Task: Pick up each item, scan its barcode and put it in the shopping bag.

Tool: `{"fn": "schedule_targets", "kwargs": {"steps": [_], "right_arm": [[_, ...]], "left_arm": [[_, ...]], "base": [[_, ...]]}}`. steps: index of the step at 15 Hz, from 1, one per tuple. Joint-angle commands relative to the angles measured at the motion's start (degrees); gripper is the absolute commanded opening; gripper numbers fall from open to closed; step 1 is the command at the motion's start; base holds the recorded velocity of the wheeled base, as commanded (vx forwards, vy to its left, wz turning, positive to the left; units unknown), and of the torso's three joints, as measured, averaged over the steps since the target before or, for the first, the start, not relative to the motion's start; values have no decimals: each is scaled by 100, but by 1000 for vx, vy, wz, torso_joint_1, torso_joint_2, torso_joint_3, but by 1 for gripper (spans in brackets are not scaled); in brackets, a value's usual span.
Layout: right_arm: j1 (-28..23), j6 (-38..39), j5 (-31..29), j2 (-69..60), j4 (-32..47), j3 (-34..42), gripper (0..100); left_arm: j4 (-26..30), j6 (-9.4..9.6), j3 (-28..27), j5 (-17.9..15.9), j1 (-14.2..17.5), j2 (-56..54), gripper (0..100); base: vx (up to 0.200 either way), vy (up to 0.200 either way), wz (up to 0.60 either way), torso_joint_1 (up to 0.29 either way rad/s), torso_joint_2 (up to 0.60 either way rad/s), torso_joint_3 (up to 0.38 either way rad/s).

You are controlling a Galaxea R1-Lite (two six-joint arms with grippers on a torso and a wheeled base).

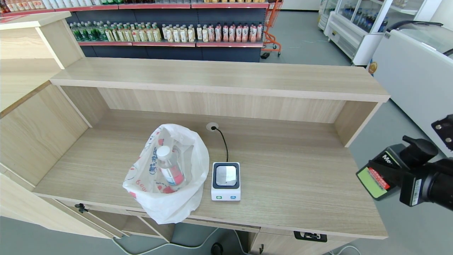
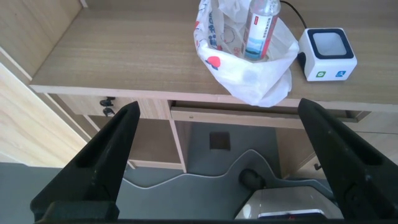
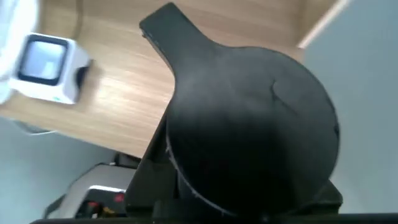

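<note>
A white plastic shopping bag (image 1: 166, 193) stands open on the wooden counter (image 1: 290, 170) with a clear bottle (image 1: 169, 169) upright inside it. Just right of the bag sits the white barcode scanner (image 1: 225, 181), glass face up. My right gripper (image 1: 391, 169) hangs off the counter's right end, shut on a black and green pack (image 1: 374, 181); the pack's dark back (image 3: 249, 124) hides the fingers in the right wrist view. My left gripper (image 2: 217, 168) is open, low in front of the counter's front edge, with the bag (image 2: 249, 68), bottle (image 2: 260, 28) and scanner (image 2: 328, 53) beyond it.
The scanner's black cable (image 1: 223, 143) runs back to a grommet (image 1: 212, 126). A raised wooden ledge (image 1: 219, 76) walls the counter's back and a panel its left side. Bare countertop stretches right of the scanner. White freezers (image 1: 414, 67) stand at the right; drink shelves (image 1: 166, 33) stand behind.
</note>
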Motion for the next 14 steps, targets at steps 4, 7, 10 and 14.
{"fn": "schedule_targets", "kwargs": {"steps": [4,7,10,14], "right_arm": [[43,1457,1459,645,-607,-288,0],[43,1730,2303,1515,-1557,-305,0],[87,1730,2611,2095,-1680,-508,0],[272,1739,2839,2288,-1820,-508,0]], "left_arm": [[0,-5,0,0,0,-2,100],[0,-5,0,0,0,-2,100],[0,-5,0,0,0,-2,100],[0,4,0,0,0,-2,100]], "base": [[0,0,0,0,0,0],[0,0,0,0,0,0],[0,0,0,0,0,0],[0,0,0,0,0,0]]}}
